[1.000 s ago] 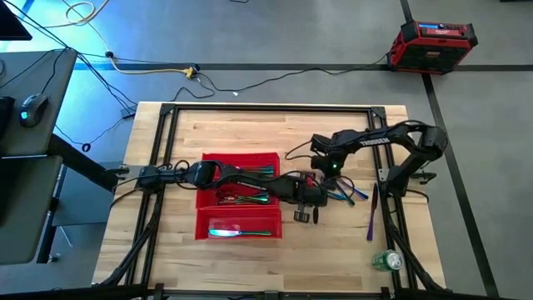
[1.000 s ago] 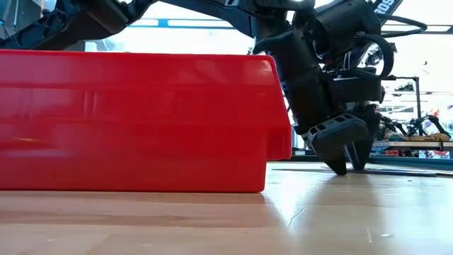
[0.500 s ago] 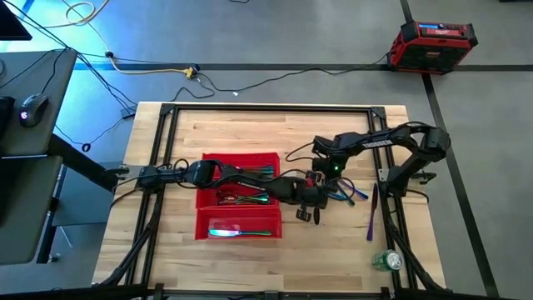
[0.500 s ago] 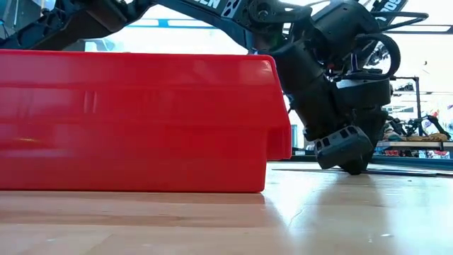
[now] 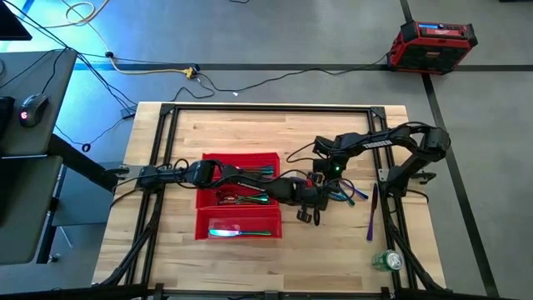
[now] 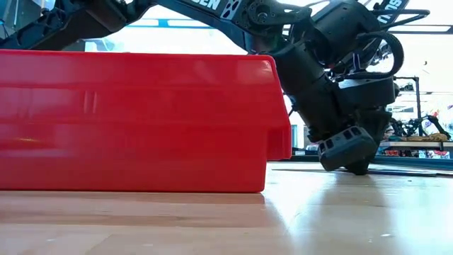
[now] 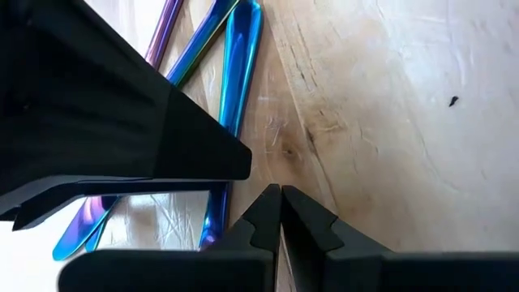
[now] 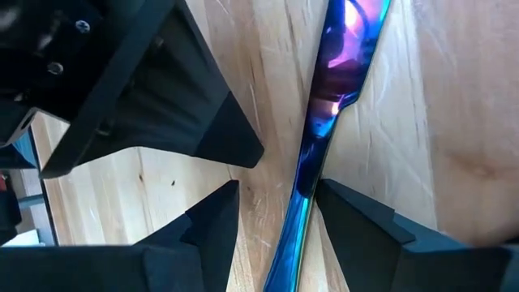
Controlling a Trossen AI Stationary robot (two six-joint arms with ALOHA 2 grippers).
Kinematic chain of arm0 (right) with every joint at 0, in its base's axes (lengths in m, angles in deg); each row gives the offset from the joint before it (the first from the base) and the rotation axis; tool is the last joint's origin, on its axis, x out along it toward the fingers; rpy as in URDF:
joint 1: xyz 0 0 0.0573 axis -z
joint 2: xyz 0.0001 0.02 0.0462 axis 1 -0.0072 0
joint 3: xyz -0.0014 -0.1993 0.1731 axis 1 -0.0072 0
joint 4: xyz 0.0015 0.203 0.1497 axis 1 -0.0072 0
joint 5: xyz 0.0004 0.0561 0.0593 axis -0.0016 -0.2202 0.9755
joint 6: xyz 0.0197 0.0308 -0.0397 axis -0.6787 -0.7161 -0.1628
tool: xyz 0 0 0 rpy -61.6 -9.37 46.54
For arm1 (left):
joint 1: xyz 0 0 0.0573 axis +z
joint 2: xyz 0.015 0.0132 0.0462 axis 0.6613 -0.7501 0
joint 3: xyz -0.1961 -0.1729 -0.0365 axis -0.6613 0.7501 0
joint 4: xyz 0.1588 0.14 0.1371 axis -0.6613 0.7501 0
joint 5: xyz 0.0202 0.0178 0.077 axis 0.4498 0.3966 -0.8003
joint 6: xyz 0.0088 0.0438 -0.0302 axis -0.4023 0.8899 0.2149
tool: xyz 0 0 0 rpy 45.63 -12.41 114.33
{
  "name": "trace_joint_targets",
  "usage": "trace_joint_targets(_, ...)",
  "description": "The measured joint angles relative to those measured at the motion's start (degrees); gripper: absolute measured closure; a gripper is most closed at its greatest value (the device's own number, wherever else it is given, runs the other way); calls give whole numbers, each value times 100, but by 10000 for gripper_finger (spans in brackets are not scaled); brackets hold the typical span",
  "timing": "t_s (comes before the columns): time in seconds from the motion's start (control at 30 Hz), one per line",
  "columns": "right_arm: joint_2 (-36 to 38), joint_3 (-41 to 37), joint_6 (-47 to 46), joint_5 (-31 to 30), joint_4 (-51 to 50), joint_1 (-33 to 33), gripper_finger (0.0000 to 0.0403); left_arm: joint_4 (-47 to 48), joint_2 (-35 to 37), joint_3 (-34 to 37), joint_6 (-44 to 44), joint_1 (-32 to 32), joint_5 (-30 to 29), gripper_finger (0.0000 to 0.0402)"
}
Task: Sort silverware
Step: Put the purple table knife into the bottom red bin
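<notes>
Right pincer (image 8: 276,227) lining up on a loose knife (image 8: 324,122) on the worktop (image 8: 405,97).
Fingers spread either side of its handle, gripping nothing; next closing and lifting toward the tray (image 5: 204,225). Left pincer (image 7: 280,215) sitting shut, empty.

Overhead view evenly lit, soft shadows; blue cast on floor by desk (image 5: 33,108) at left. Low view strongly backlit: bright windows behind blow out, arms nearly silhouettes, red tray (image 6: 134,120) w/ faint sheen, table (image 6: 340,212) glare. Wrist views bright; near fingers (image 7: 268,219) soft, out of focus; cutlery (image 8: 328,105) shows glare.
</notes>
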Motion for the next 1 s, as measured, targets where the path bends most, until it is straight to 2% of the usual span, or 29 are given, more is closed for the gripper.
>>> trace_joint_targets(0.3, -4, -124, 296, 252, 127, 148, 238, -227, -50, 0, 466, 13, 8, 401)
trace_joint_targets(0.43, 142, -122, 385, 308, 53, 287, 238, 88, 31, -8, 623, -69, -125, 401)
trace_joint_targets(0.67, 633, -149, 604, -229, -567, 280, 238, 375, 88, -5, 957, -270, -678, 402)
trace_joint_targets(1.0, 570, -136, 147, -477, -348, -62, 238, 331, 83, -4, 536, 70, -65, 402)
